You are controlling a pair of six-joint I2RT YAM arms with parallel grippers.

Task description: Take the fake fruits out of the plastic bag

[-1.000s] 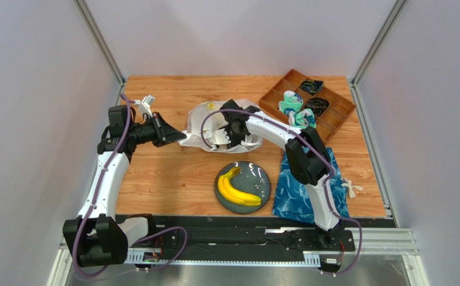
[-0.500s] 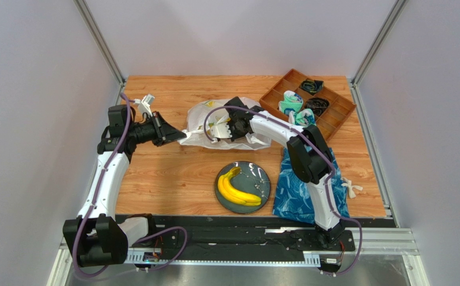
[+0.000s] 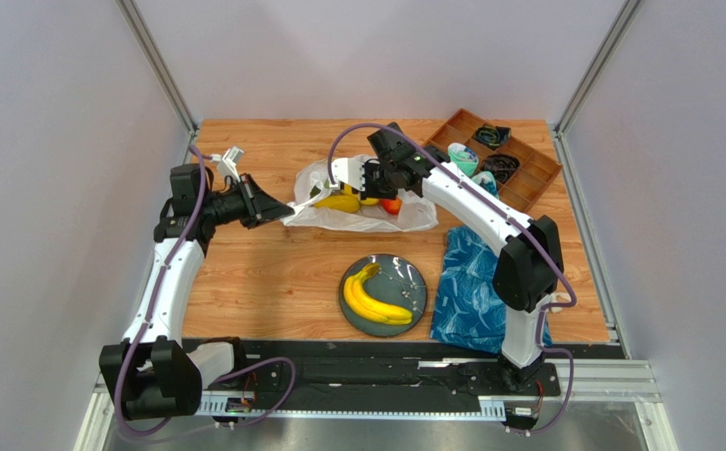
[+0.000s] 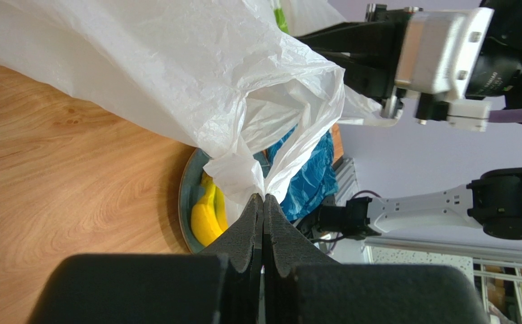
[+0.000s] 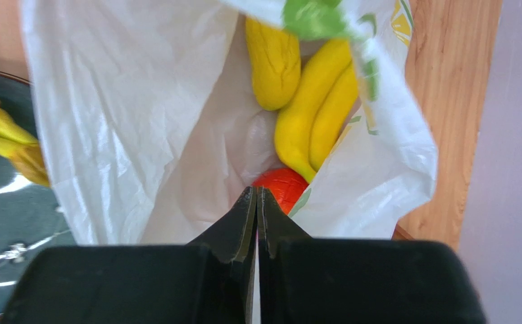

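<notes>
White plastic bag (image 4: 175,67) clamped at corner in left claw (image 4: 263,202); right claw (image 5: 257,196), closed and empty, had lifted since moment before, opening mouth. Banana bunch (image 5: 311,108), red-orange fruit (image 5: 280,185) lay exposed just beyond its tips: now reachable.

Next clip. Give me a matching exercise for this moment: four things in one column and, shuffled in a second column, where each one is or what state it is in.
Column A
1. red-orange fruit
2. teal-and-white sock
3. blue patterned cloth
4. left gripper

Column B
a. shut on an edge of the plastic bag
b. inside the bag, next to the yellow bananas
c. in a compartment of the wooden tray
d. spread on the table, to the right of the dark plate

Pairs: 1-b, 2-c, 3-d, 4-a
</notes>
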